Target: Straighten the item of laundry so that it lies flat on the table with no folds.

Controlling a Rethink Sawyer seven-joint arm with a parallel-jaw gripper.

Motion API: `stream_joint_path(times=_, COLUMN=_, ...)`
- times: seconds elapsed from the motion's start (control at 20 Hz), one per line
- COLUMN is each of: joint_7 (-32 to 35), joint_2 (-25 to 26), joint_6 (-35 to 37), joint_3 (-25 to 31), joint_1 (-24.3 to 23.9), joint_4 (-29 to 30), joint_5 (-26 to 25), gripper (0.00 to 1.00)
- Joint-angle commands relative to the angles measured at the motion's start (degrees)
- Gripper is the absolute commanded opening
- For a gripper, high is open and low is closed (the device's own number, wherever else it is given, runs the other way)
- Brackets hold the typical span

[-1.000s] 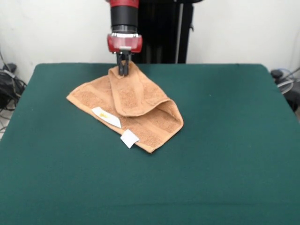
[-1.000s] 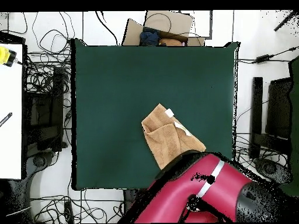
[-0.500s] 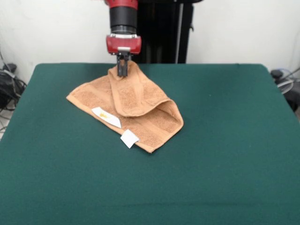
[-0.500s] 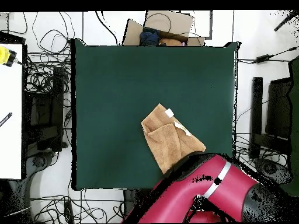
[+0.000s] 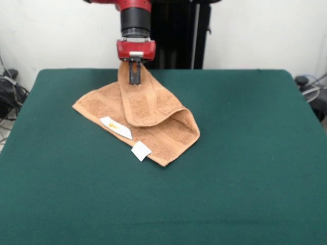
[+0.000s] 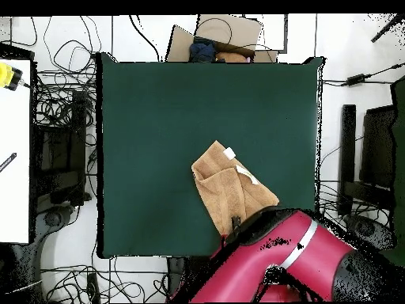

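The end effector (image 5: 135, 76) is clenched on a corner of the orange-tan towel (image 5: 148, 120), holding that corner raised above the green surface (image 5: 245, 168) near its far edge in the front view. From the pinched corner a folded flap drapes down over the rest of the towel, which lies on the surface. Two white tags (image 5: 116, 126) sit along the towel's edge facing the surface's near edge.

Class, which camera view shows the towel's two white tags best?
The front view: both white tags lie plainly on the towel's near edge. Overhead, the tags are only small pale marks on the edge away from the arm.
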Motion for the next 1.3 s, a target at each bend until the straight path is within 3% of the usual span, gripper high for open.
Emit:
stream_joint_path(times=0.05, joint_7=6.1, joint_2=8.3, joint_6=-5.3, joint_3=4.4, joint_1=2.6, joint_4=5.2, joint_5=3.7, gripper=0.0)
stream_joint_path(times=0.3, joint_7=5.4, joint_2=11.1, joint_6=-11.5, joint_3=1.6, joint_1=2.8, joint_4=7.6, joint_5=5.7, gripper=0.0)
stream_joint_path(times=0.7, joint_7=7.6, joint_2=11.7, joint_6=-11.7, joint_3=-1.0, joint_1=3.5, joint_4=6.4, joint_5=5.0, gripper=0.0)
stream_joint_path(times=0.9, joint_7=9.3, joint_2=10.1, joint_6=-4.4, joint_3=-0.6, joint_1=4.7, joint_4=5.8, joint_5=6.7, gripper=0.0)
stream_joint_path(times=1.3, joint_7=9.3, joint_2=2.6, joint_6=7.9, joint_3=2.4, joint_1=9.9, joint_4=11.1, joint_5=16.2, gripper=0.0)
